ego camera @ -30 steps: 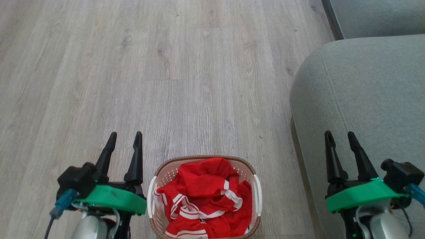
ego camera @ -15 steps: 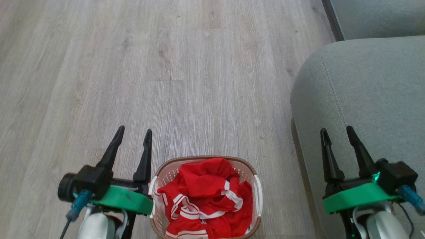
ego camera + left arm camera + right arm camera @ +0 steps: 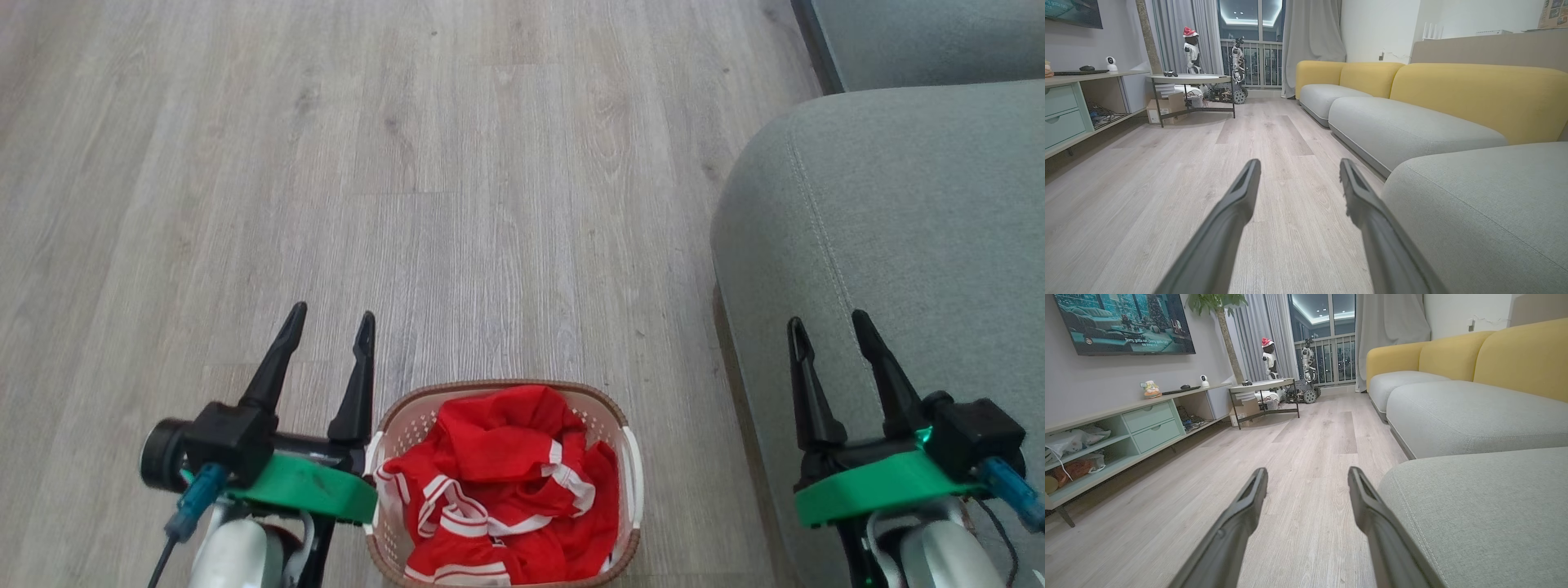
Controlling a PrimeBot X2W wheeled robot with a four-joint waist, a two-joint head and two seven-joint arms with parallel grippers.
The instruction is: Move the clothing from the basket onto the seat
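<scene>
Fingers (image 3: 273, 367) spread wide and empty on both arms, the robot faces a basket (image 3: 408, 425) of red clothing (image 3: 498, 465) on a wood floor (image 3: 408, 163). The left gripper (image 3: 334, 310) and right gripper (image 3: 826, 318) both point forward, roughly level in the wrist views, holding nothing. The clothing, a crumpled heap with white stripes, fills the basket. The basket stands between the two arms and close in to the robot, behind the fingertips rather than ahead of them. The left gripper is the nearer: its inner finger stands just beside the basket's left handle, while the right hangs well apart, over the front edge of the grey seat (image 3: 898, 229) on the robot's right. The basket seems to run lengthwise from left to right, though its near side is cut off; the heap has no clear long axis. Any grab will likely mean drawing back and tipping the fingers down into the basket, then carrying rightward to the seat.
</scene>
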